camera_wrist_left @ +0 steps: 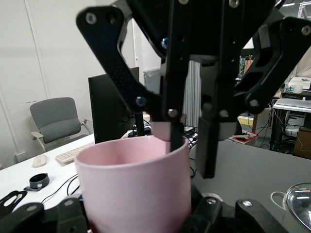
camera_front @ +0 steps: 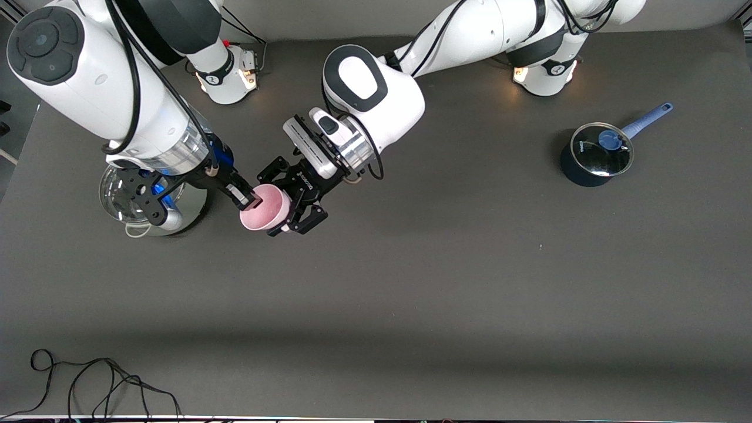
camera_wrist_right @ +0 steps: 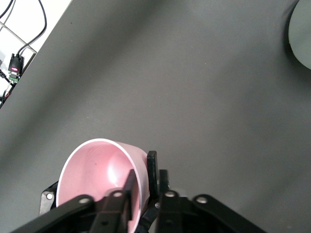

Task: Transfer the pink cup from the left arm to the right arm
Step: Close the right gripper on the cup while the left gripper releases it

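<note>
Down at the front edge of the table (camera_front: 411, 305) we've got a loose black cable (camera_front: 100, 382) trailing about, well out of the action. Up above it, mid-air, is the handover. We see the pink cup (camera_front: 264, 207) upright with its mouth facing the front camera, caught between both hands over bare tabletop toward the right arm's end.

Our left gripper (camera_front: 292, 210) has reached across from its base and is clamped on the cup from the side, jaws partly closed on the body, which presents the open rim to the partner. Our right gripper (camera_front: 249, 198) meets it there: one finger sits inside the mouth, the other outside, pinching the wall at the rim (camera_wrist_right: 141, 167). In the right wrist view those fingers look pressed to the pink wall, so we judge that grip made or all but made.

Both hands on the cup, then. We'd call the next job the left hand letting go.

A steel pot (camera_front: 150, 202) sits under the right arm; the blue saucepan (camera_front: 596, 154) with its glass lid waits near the left arm's base.
</note>
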Motion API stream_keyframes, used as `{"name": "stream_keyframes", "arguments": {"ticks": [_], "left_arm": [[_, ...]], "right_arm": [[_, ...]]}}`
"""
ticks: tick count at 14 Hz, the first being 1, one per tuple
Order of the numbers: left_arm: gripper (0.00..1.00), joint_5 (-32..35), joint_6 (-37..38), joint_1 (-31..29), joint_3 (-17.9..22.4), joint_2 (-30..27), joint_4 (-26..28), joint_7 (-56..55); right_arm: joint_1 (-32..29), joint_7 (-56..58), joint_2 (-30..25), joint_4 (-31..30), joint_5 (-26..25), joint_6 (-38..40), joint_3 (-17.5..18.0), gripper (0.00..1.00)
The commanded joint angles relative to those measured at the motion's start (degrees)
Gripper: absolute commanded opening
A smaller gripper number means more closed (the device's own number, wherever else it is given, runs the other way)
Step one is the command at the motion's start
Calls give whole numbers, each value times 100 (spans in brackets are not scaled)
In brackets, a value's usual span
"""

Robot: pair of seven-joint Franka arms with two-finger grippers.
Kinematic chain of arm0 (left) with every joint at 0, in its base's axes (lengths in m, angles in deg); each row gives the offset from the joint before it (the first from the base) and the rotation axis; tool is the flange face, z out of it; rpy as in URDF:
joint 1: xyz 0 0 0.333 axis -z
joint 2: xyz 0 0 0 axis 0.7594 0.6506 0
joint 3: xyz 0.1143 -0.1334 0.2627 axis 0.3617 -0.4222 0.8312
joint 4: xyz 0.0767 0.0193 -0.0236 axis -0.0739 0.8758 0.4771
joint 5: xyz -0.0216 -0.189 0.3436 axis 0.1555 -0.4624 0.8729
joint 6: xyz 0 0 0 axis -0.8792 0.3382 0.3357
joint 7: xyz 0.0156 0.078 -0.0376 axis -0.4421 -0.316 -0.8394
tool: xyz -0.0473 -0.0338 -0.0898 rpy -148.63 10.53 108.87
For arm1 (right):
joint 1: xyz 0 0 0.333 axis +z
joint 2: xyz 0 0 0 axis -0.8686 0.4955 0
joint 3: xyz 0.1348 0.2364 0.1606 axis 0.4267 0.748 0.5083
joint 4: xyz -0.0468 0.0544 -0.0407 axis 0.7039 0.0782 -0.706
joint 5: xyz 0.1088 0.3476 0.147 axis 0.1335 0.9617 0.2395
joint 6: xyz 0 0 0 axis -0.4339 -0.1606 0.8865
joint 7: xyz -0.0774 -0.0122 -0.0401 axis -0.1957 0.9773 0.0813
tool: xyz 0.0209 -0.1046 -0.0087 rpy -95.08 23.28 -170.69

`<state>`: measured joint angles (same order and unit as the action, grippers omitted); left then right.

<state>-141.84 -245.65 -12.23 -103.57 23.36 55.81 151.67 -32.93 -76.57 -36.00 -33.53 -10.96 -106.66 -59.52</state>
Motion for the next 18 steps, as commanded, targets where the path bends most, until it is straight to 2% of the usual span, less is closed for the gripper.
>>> {"name": "stream_keyframes", "arguments": {"ticks": [1,6,7,8,9,12,14,15,18], "left_arm": [[0,47,-97,113,123,-54,-80,-153],[0,47,-115,113,114,-80,-80,-170],[0,108,-350,113,219,-106,-71,-170],[61,413,-422,165,437,-237,-19,-231],[100,538,-414,174,466,-282,-9,-397],[100,610,-414,131,519,-344,87,-742],[100,618,-405,-96,519,-528,402,-715],[100,653,-318,-350,501,-694,752,-707],[100,663,392,-1264,457,-1527,2376,-707]], "right_arm": [[14,-73,90,188,72,96,-20,0],[14,-73,90,188,72,96,-20,0],[14,-73,90,188,63,96,-20,0],[14,-64,90,188,63,96,-20,0],[14,-64,90,188,54,96,-20,0],[-12,102,99,206,19,79,-38,0],[-65,322,90,223,-34,79,-90,0],[-126,427,90,232,-51,79,-134,0],[-433,944,99,223,-262,43,-170,0]]}}
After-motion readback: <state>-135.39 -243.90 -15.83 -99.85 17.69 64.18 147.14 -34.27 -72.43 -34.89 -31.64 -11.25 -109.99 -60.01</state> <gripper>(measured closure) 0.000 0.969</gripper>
